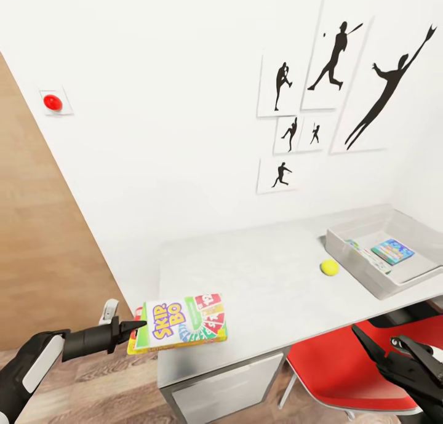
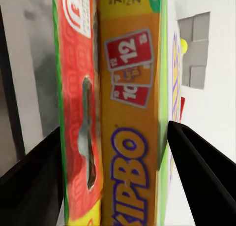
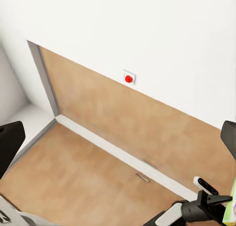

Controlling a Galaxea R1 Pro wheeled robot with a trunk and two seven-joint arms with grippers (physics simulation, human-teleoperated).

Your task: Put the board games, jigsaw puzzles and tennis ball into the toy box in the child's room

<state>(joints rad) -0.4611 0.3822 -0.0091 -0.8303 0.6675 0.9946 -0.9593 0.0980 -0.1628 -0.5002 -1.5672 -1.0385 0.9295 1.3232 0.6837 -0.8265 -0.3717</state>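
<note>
My left gripper is shut on a Skip-Bo board game box, held flat at the table's near left corner. The box's own red hang tab is between the fingers. The yellow tennis ball lies on the grey table, just left of the grey toy box. A blue box and other flat items lie inside the toy box. My right gripper hangs open and holds nothing, low at the right, over the red chair.
A red chair is tucked under the table's right side, beside a drawer unit. A white wall with black silhouette pictures backs the table. A wooden door and a red wall button are to the left.
</note>
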